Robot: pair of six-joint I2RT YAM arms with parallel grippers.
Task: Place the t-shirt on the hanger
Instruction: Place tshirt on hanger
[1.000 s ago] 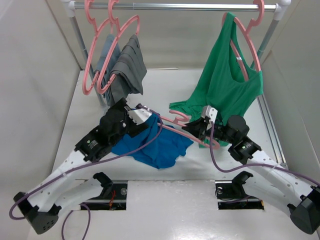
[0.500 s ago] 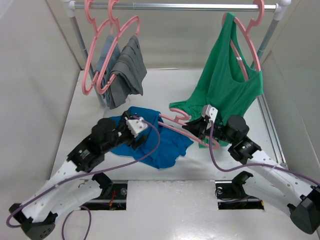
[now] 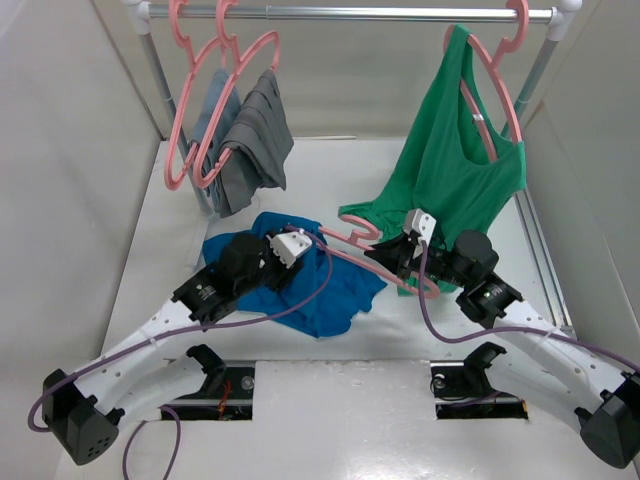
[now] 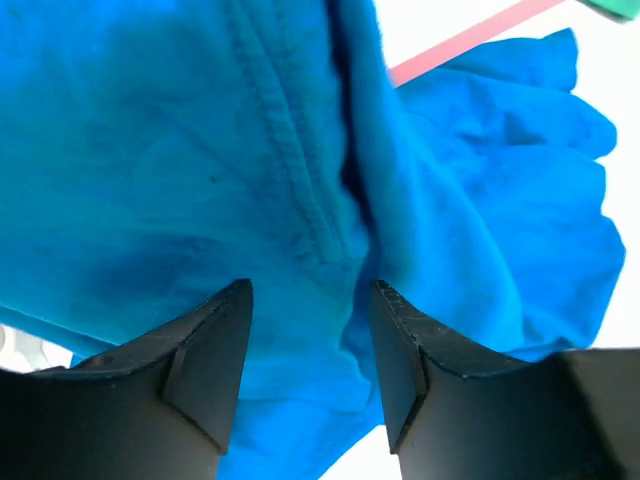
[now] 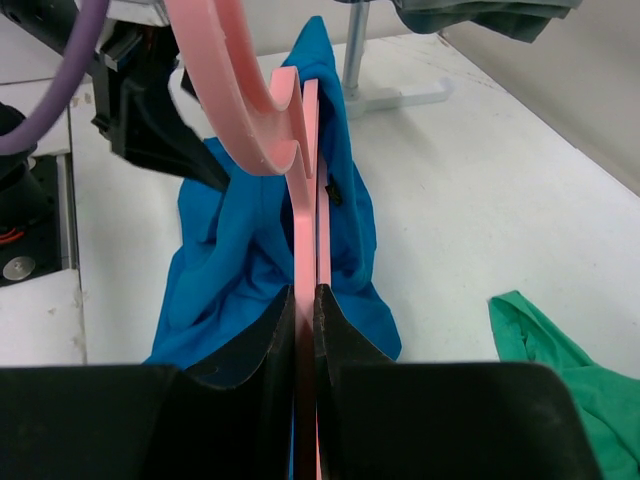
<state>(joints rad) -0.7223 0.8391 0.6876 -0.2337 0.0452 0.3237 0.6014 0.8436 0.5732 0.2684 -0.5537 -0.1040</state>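
Observation:
The blue t-shirt [image 3: 335, 290] hangs crumpled over the white table between the arms. My left gripper [image 3: 274, 276] is at its left part. In the left wrist view its jaws [image 4: 309, 290] stand apart over a seamed fold of the t-shirt [image 4: 180, 150], so this gripper is open. My right gripper [image 3: 396, 262] is shut on the bar of the pink hanger [image 3: 352, 237], which is held well above the table, its far end inside the t-shirt. In the right wrist view the hanger [image 5: 305, 180] runs straight out from the shut gripper [image 5: 305, 292], into the t-shirt [image 5: 240, 250].
A green tank top [image 3: 455, 170] hangs on a pink hanger from the rail [image 3: 350, 13] at the back right, its hem reaching the table near my right gripper. Grey garments [image 3: 250, 140] hang on pink hangers at the back left. Walls close in both sides.
My left arm drew back, then came forward again to the t-shirt, and its jaws have narrowed. The right gripper and the hanger have not moved.

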